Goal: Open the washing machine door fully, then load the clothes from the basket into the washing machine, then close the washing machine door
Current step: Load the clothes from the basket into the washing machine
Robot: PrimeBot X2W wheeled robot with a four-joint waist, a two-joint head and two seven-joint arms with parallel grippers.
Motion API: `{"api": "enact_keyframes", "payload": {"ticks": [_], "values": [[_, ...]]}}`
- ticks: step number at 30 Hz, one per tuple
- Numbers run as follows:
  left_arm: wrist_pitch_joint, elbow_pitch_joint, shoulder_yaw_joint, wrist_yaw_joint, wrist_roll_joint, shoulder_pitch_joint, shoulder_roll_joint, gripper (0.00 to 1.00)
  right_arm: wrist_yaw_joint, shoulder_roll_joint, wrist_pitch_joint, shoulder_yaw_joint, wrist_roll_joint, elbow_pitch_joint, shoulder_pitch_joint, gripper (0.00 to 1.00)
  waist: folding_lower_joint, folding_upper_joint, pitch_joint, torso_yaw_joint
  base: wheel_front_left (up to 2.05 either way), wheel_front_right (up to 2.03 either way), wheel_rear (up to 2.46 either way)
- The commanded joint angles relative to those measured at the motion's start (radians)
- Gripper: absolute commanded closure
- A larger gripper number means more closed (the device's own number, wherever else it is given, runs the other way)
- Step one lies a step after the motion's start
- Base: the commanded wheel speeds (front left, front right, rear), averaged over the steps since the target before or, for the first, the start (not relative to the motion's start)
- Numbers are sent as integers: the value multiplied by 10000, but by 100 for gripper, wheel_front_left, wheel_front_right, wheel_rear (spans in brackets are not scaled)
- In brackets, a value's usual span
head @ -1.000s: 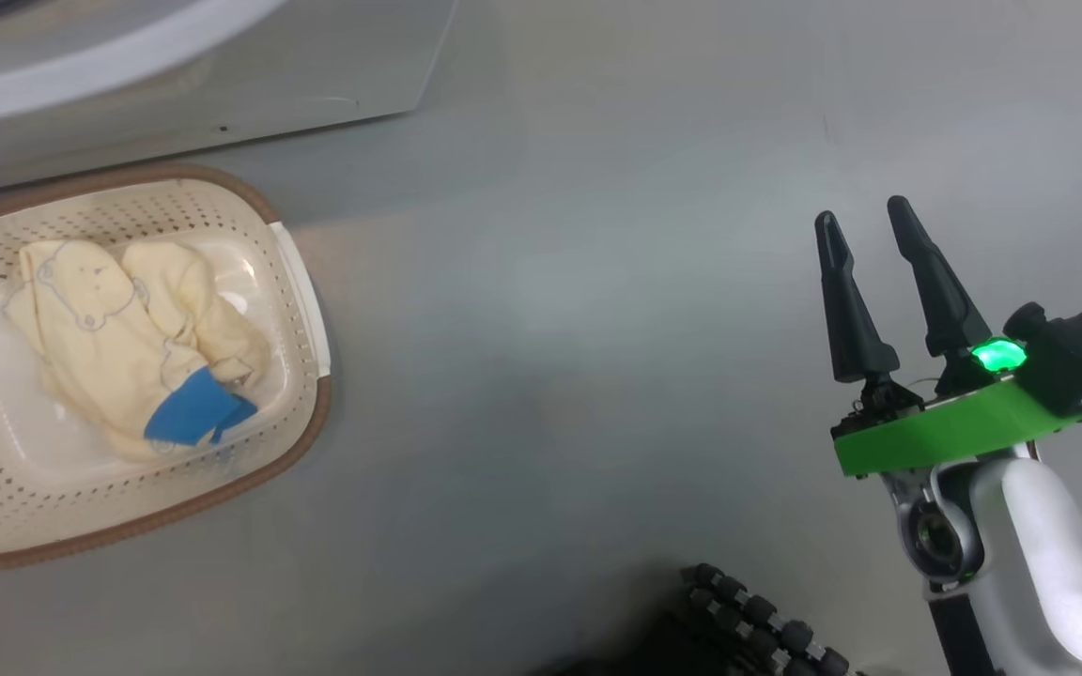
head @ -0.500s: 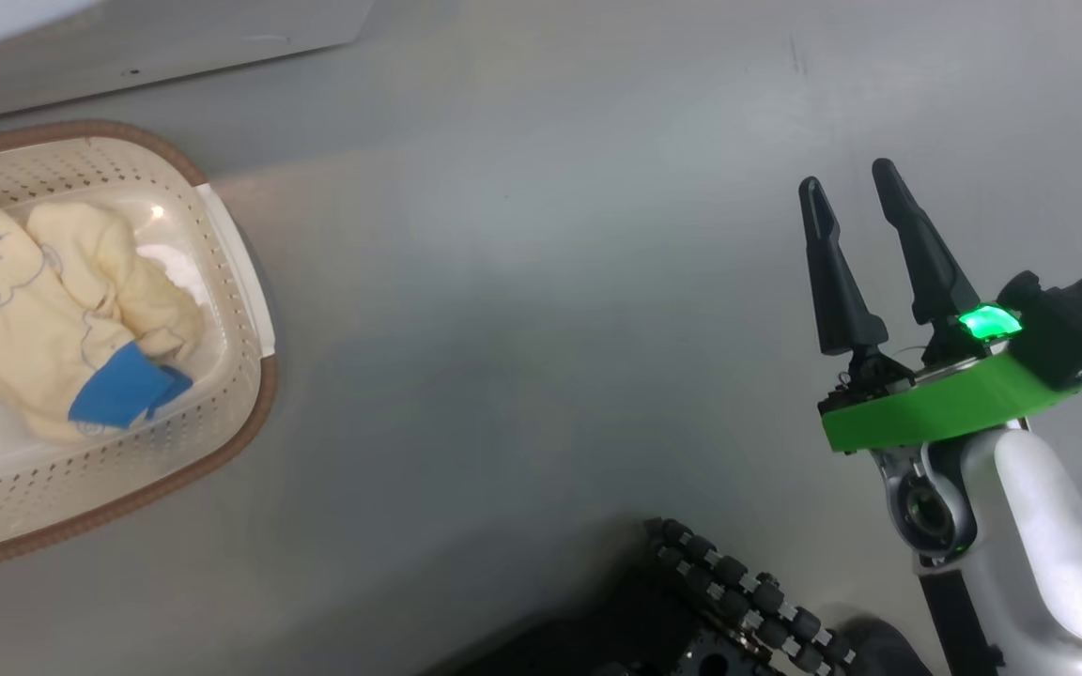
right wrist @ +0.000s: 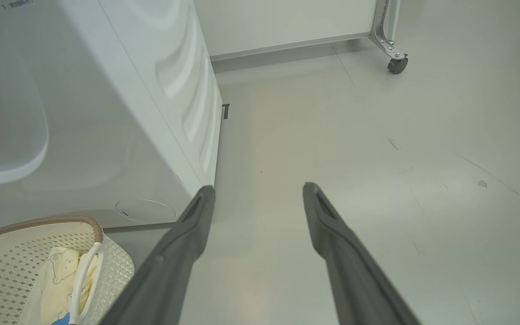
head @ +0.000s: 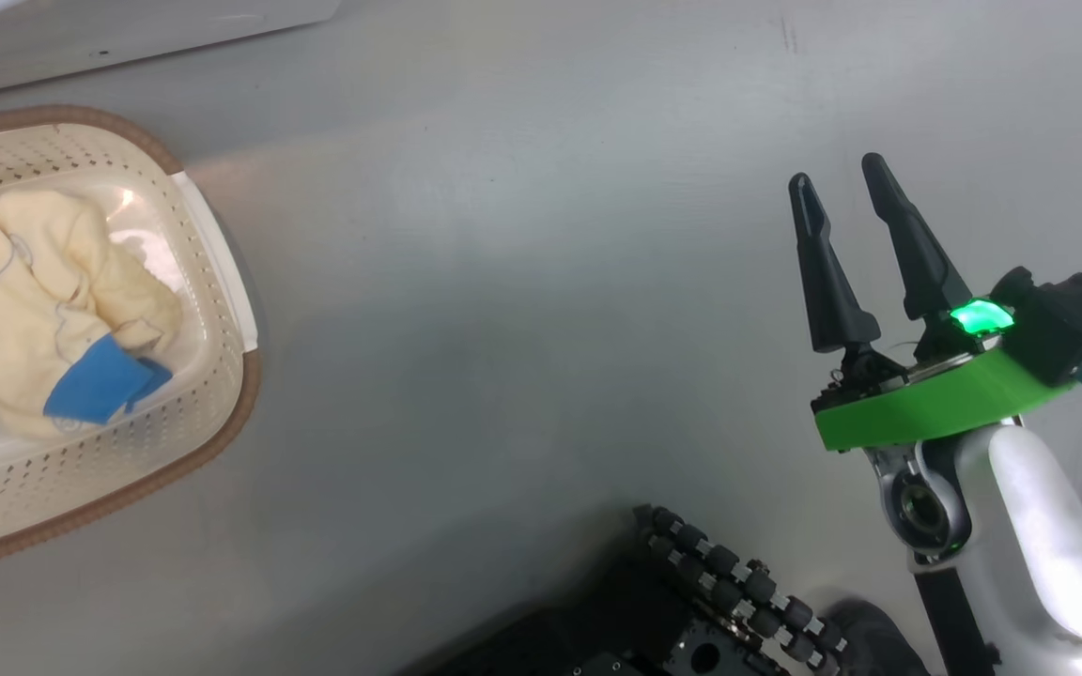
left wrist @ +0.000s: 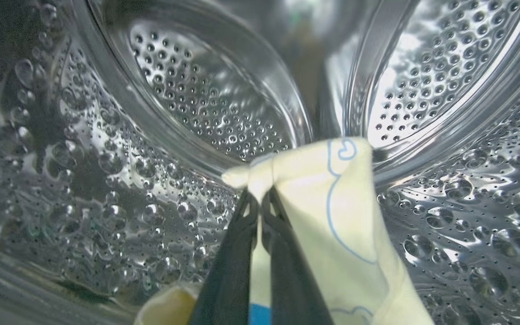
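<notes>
Inside the perforated steel drum of the washing machine, my left gripper is shut on a cream-yellow garment with blue outline drawings, which hangs over the fingers. The cream basket sits on the floor at the left of the head view, holding more clothes with a bright blue piece. The basket sits just before the machine's front. My right gripper hovers open and empty over bare floor, far right of the basket; it is seen again as right gripper. The washing machine door is out of view.
My dark wheeled base shows at the bottom of the head view. A white panel on a caster wheel stands beyond the machine. Grey floor lies between the basket and my right arm.
The head camera has swung, so the basket and machine edge shifted left and up in the picture. The right gripper keeps its open pose.
</notes>
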Motion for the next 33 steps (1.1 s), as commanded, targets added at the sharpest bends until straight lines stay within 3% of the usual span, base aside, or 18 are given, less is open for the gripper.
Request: {"api": "enact_keyframes", "payload": {"ticks": [1,2,3,4,14,21,33], "values": [[163,-102,190,-29,-65,-380,244,100,44,-104,-66,105,99,-290,39,0,0,0,19,21,0,0,0],[351,41,237,-32,-174,-418,169,88,44,-104,-66,102,100,-281,30,0,0,0,29,37,0,0,0],[511,159,279,-58,-283,-450,92,38,44,-104,-66,100,102,-270,18,0,0,0,34,54,0,0,0],[598,233,256,-69,-295,-487,54,0,44,-104,-66,100,106,-264,6,0,0,0,33,72,0,0,0],[904,616,256,-182,-711,-393,-524,0,44,-104,-66,-54,-63,-298,-57,0,0,0,-155,499,0,0,0],[531,407,339,-134,-1104,537,-947,0,44,-104,-66,-278,-435,-347,-73,0,0,0,-512,1064,0,0,0],[-739,-1404,618,510,-1779,3590,-1288,0,44,-104,-67,-734,-1234,-287,0,0,0,0,-1441,2168,0,0,0]]}}
